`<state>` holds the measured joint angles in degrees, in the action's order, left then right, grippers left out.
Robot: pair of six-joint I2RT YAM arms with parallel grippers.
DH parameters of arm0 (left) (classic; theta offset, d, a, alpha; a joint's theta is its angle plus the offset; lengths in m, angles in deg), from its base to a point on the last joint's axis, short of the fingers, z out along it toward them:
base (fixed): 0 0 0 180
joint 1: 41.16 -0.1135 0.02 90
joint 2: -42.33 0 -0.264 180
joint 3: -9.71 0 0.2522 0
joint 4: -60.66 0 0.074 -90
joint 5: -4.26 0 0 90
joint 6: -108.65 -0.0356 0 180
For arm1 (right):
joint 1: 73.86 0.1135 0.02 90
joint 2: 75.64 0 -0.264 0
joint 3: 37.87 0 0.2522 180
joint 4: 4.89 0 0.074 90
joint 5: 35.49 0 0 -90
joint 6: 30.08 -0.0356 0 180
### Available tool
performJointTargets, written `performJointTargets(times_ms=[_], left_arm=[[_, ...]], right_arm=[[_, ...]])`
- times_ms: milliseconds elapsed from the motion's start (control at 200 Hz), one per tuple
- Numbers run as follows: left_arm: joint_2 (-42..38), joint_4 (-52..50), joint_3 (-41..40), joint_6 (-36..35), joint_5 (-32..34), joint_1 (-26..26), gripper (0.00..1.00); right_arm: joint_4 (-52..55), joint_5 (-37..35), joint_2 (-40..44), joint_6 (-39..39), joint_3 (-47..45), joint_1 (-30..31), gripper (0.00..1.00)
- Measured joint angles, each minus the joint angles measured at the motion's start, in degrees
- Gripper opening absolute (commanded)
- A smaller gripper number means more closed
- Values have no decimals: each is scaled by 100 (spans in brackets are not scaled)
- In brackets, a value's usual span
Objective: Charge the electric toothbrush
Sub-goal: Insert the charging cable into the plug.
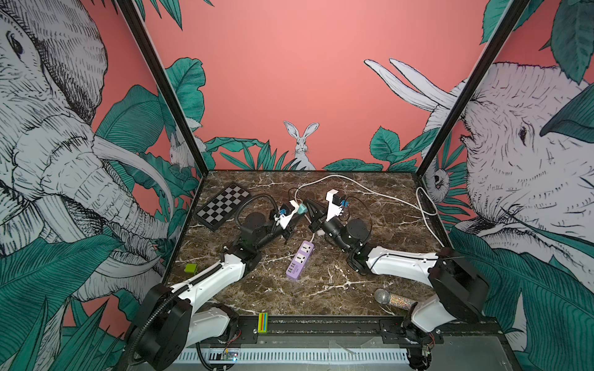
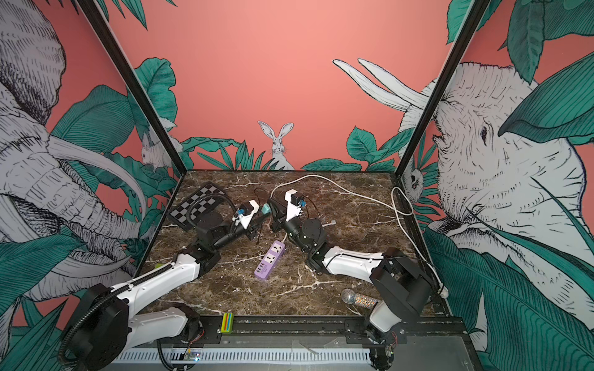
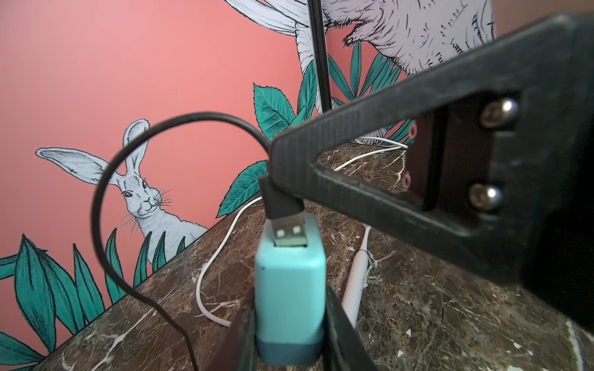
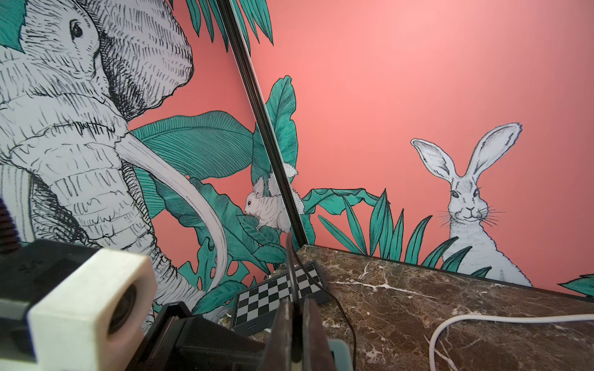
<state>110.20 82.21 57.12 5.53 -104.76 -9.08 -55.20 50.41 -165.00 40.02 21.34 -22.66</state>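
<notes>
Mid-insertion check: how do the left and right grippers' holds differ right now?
The left gripper clamps the chunky teal charger block, jaws kept apart by its width; the right gripper is pinched shut on the thin black USB plug. The left grips the block's sides; the right grips the plug's housing, its metal end at the block's port. Both hang above the marble table, tips meeting.

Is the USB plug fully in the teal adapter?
Only partly in: the USB plug has bare metal showing outside the teal adapter.

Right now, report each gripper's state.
Left gripper: closed on the teal USB charger block.
Right gripper: closed on the black USB plug, partly in that block.
</notes>
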Motion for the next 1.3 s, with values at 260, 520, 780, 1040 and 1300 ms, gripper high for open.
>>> performJointTargets(times_ms=[260,520,780,1040,1300], left_arm=[[-94,-166,7,98,107,-2,0],[-249,-315,7,153,175,-7,0],[-332,-529,7,140,219,-2,0],[-345,-684,7,127,304,-2,0],[-442,-485,9,94,323,0,0]], right_arm=[[-350,-483,-251,417,39,264,0],[-599,-826,-341,634,-33,476,0],[-527,-857,-365,487,-39,505,0],[-289,-852,-361,391,-2,505,0],[1587,-278,699,680,35,249,82]])
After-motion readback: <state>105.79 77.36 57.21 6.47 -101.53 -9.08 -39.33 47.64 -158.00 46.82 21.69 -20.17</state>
